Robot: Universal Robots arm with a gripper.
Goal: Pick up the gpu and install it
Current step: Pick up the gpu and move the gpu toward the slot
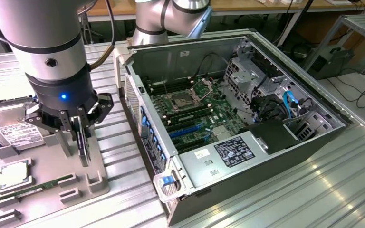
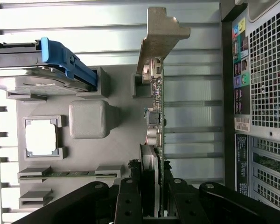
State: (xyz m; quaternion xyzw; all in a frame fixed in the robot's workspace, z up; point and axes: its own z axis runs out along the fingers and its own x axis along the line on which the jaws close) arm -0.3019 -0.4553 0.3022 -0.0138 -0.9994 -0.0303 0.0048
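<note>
The gpu stands on edge, thin and dark, over the grey parts tray on the exterior view's left. My gripper comes down from above and is shut on it, one finger on each flat side. In the wrist view the black fingers clamp the card at its round fan. The green edge and silver end bracket stretch away from them. The bracket end lies beside a grey holder post. Whether the card's lower edge still touches the tray I cannot tell.
The open computer case lies to the exterior view's right, with the motherboard and its blue slots exposed. On the tray sit a hard drive, a processor and a memory stick. The case's rear panel is close to the card.
</note>
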